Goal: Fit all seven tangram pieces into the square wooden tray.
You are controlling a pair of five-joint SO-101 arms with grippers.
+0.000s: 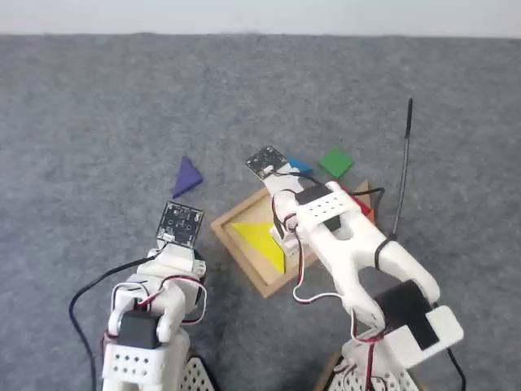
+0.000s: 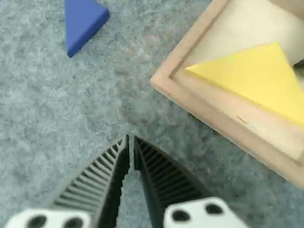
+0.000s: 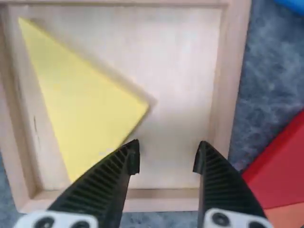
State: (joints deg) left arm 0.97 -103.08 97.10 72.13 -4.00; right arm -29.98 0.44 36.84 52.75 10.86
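Only the flat yellow triangle [image 1: 260, 236] lies in the square wooden tray [image 1: 240, 257]; the blue wooden triangle [image 1: 188, 175], green square piece [image 1: 335, 162] and red piece [image 3: 280, 161] lie outside; the right gripper [image 3: 166, 156] is spread and empty, the left gripper [image 2: 131, 142] closed on nothing.

White plastic arms [image 1: 350, 252], black ribbed fingers [image 2: 161, 175], black motors [image 1: 138, 330], red and black cables [image 1: 404, 163].

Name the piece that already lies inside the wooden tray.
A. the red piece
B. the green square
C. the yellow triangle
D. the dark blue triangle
C: the yellow triangle lies flat on the floor of the wooden tray, while the green square, the dark blue triangle and the red piece all lie outside its rim.
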